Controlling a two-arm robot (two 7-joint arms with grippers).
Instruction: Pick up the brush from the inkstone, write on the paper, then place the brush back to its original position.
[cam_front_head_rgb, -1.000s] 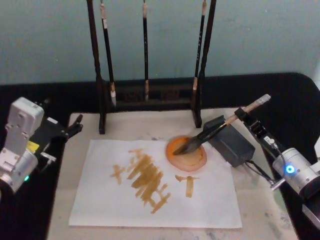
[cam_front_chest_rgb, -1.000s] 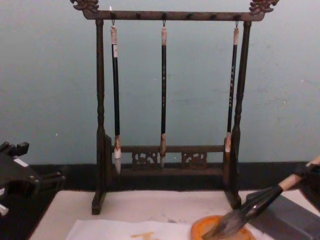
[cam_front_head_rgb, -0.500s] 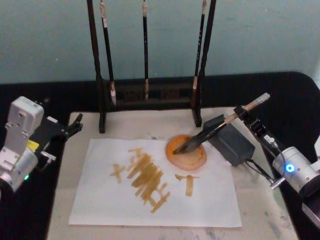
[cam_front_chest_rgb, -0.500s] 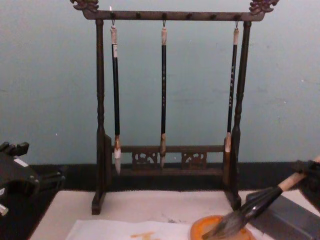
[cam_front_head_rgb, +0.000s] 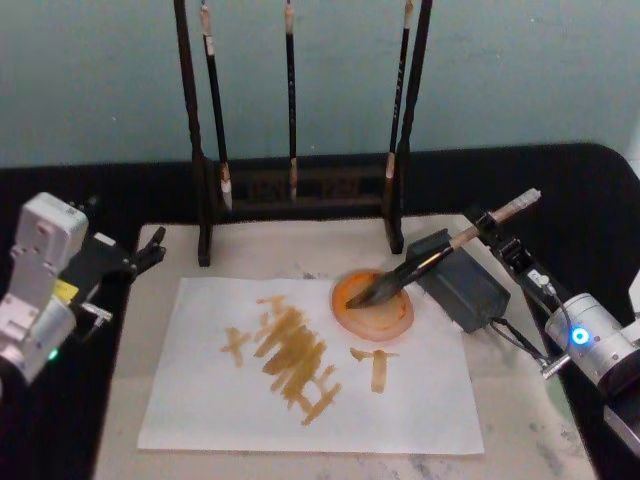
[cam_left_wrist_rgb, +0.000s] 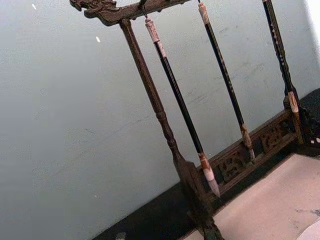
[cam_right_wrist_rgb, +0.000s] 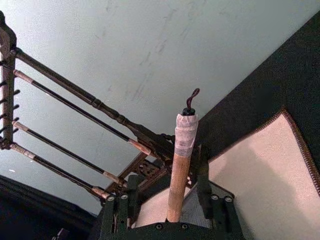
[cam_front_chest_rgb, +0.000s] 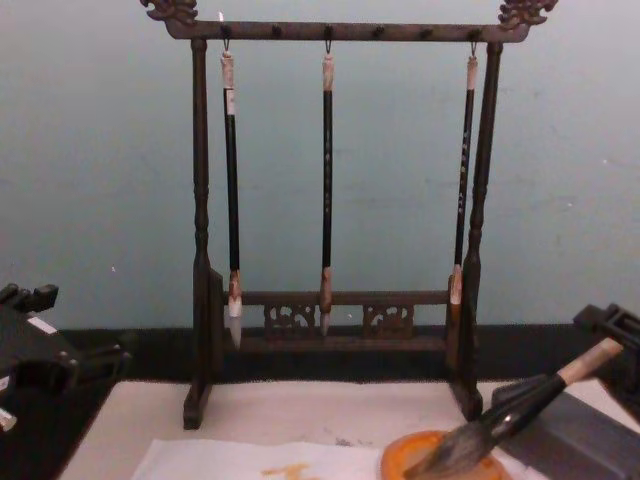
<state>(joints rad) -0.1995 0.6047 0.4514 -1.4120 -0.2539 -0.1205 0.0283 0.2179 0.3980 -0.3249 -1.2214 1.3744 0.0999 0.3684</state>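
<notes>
Beige mat — brush bristles in orange dish

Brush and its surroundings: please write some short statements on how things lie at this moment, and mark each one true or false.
1. The brush has its bristles in the orange dish. True.
2. The paper is blank. False: it carries yellow-brown strokes.
3. Three thin brushes hang on the rack. True.
4. The left gripper holds the brush. False: it sits at the table's left edge, far from the brush; the handle lies between the open fingers of the right gripper.
5. The brush handle leans on the grey block. True.
</notes>
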